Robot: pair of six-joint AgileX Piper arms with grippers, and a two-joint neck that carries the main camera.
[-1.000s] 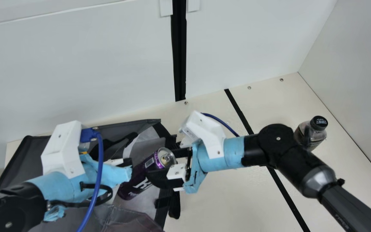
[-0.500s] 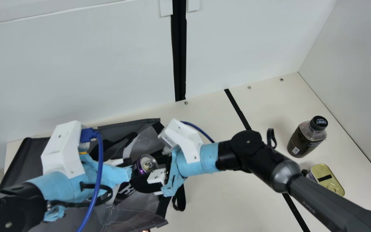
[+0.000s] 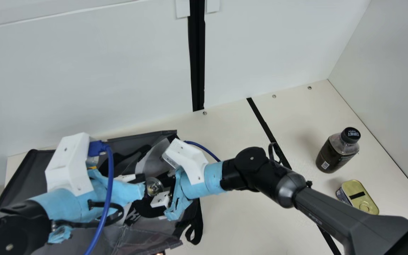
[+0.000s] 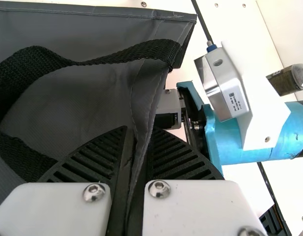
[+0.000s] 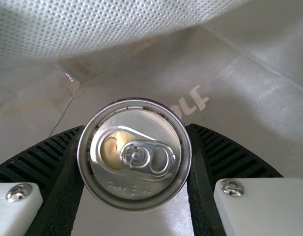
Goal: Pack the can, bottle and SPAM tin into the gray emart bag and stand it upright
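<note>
Right gripper (image 5: 135, 130) is clasping the can (image 5: 134, 189), likely rigid, slick, best held by its sides; left gripper (image 4: 138, 132) is pinching the limp bag (image 4: 87, 96).

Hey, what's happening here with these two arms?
They seem to be packing a bag. The left pincer grips the edge of the gray bag, while the right pincer holds a drink can inside it. The bottle and the tin are outside on the table, not yet packed.

Left gripper (image 3: 131, 178) clamped, ribbed fingers (image 4: 99, 155) pressed close; right arm (image 3: 253, 171) extended toward robot's left, right gripper (image 3: 151, 193) beside left gripper, fingers parted.
</note>
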